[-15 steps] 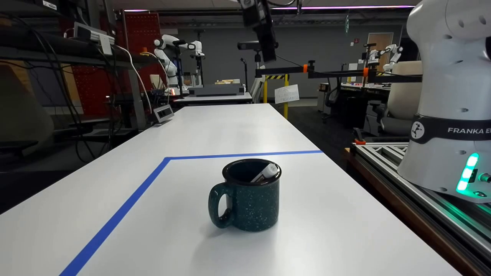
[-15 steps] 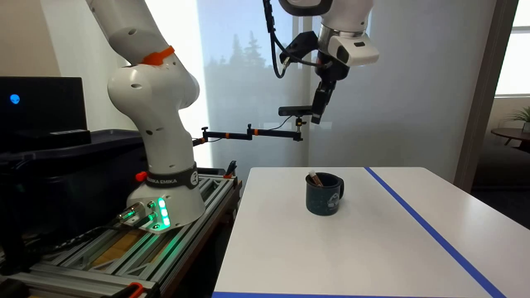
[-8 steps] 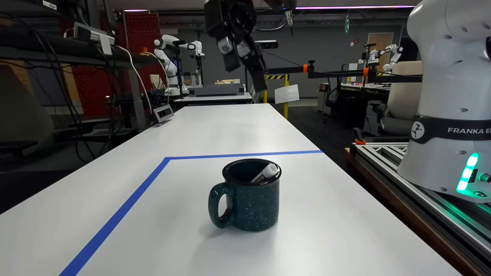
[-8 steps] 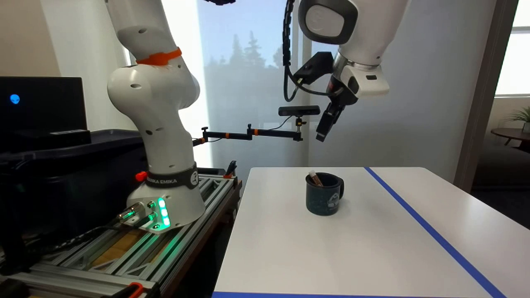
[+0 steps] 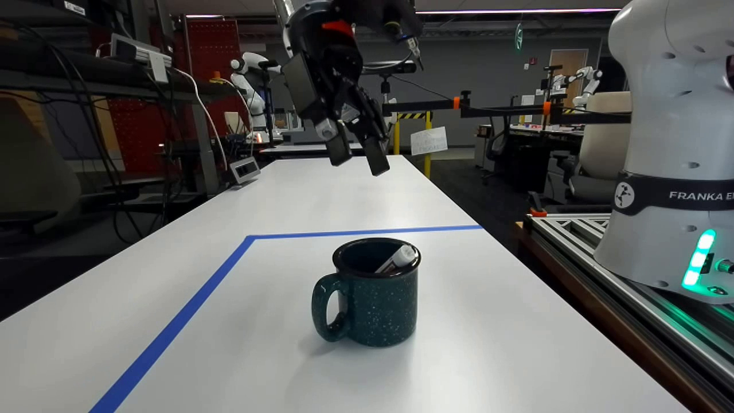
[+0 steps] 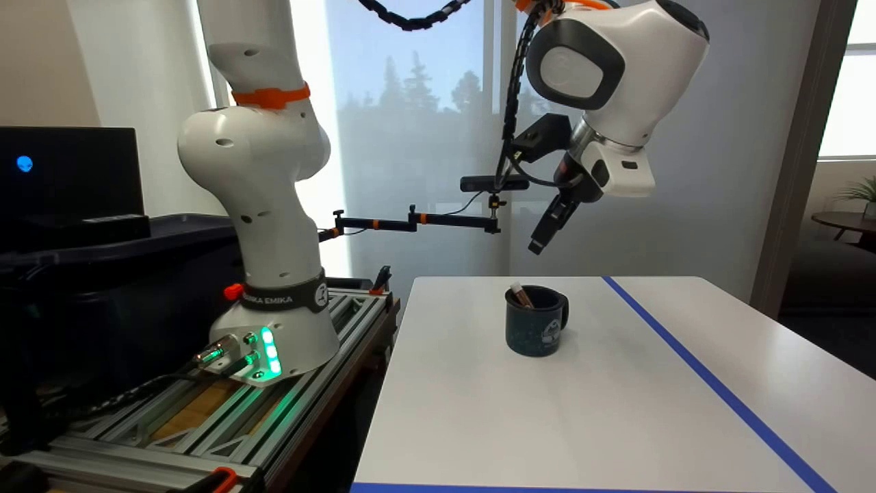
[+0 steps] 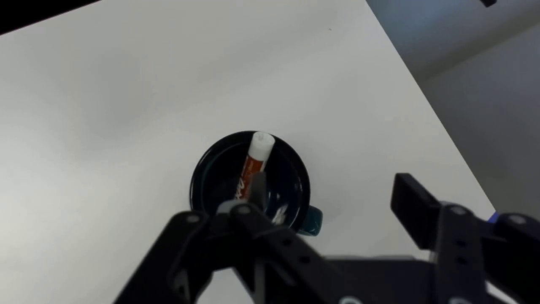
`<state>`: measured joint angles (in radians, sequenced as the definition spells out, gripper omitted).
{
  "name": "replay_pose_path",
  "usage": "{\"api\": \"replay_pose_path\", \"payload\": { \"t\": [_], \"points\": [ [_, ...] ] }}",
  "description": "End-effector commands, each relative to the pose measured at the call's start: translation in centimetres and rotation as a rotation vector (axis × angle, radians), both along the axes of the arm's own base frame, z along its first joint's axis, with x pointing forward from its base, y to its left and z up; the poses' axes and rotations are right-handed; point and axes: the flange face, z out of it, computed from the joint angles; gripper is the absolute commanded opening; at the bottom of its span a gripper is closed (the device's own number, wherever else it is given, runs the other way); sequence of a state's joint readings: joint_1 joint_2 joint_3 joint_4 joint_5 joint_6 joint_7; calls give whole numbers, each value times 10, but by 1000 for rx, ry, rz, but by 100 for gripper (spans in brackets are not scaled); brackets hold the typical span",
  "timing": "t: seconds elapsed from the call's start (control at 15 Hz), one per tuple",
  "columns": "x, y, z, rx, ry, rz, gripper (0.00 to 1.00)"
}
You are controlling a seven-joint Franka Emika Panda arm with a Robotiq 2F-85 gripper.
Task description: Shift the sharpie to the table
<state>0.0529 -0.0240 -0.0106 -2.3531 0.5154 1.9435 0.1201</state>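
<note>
The sharpie [image 7: 255, 162] is a slim marker with a white end and a reddish-orange barrel with white lettering. It leans inside the dark teal mug [image 5: 378, 312], white end up at the rim, in both exterior views [image 5: 397, 259] [image 6: 523, 296]. Its lower part is hidden in the mug and behind a finger in the wrist view. The mug stands upright on the white table [image 6: 465, 411]. My gripper [image 5: 359, 162] is open and empty, tilted, in the air above and apart from the mug. In the wrist view my gripper [image 7: 331, 190] has its left finger overlapping the sharpie.
Blue tape [image 5: 183, 315] marks lines on the table, also in an exterior view [image 6: 712, 376]. The robot base [image 6: 274, 342] stands beside the table edge. A camera [image 6: 494, 183] on a boom is behind. A small grey device [image 5: 245, 170] sits at the table's far edge.
My gripper has come down towards the mug, moving left in an exterior view, and both fingers now show there, spread apart. The mug and the sharpie have not moved.
</note>
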Motion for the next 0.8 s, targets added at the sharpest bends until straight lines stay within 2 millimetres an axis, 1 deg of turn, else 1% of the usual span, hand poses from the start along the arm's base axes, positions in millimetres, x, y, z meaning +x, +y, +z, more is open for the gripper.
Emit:
{"api": "replay_pose_path", "payload": {
  "t": [0.0, 0.07, 0.13, 0.2, 0.27, 0.47, 0.53, 0.67, 0.73],
  "points": [
    [6, 4, -11, -40, 52, 6, 56],
    [6, 4, -16, -50, 67, 7, 50],
    [5, 3, -20, -60, 79, 8, 48],
    [5, 1, -25, -69, 90, 9, 48],
    [4, 0, -29, -76, 101, 9, 52],
    [4, -5, -40, -95, 124, 5, 56],
    [4, -6, -43, -94, 126, 3, 55],
    [6, -7, -48, -97, 136, -1, 49],
    [6, -7, -51, -96, 143, -2, 41]
  ]
}}
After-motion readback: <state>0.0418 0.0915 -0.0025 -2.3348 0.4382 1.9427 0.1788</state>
